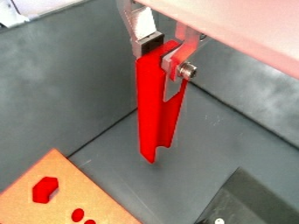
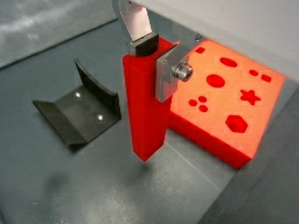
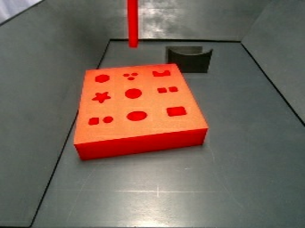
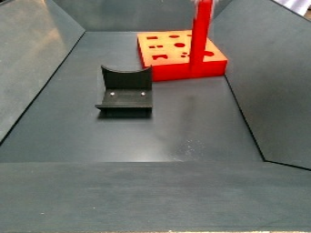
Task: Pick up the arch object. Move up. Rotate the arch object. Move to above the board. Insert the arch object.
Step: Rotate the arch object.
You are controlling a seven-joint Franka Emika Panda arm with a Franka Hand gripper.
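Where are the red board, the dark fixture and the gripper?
the board (image 3: 137, 147): side view, its front wall.
the fixture (image 4: 124, 100): side view, its base plate.
the gripper (image 2: 158, 54): wrist view, between its fingertips, shut on the red rod (image 2: 142, 114) beside the board.

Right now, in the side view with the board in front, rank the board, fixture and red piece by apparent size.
1. board
2. fixture, though it sits farther back
3. red piece, unsure: its top is cropped, and the jaws holding it are out of frame above
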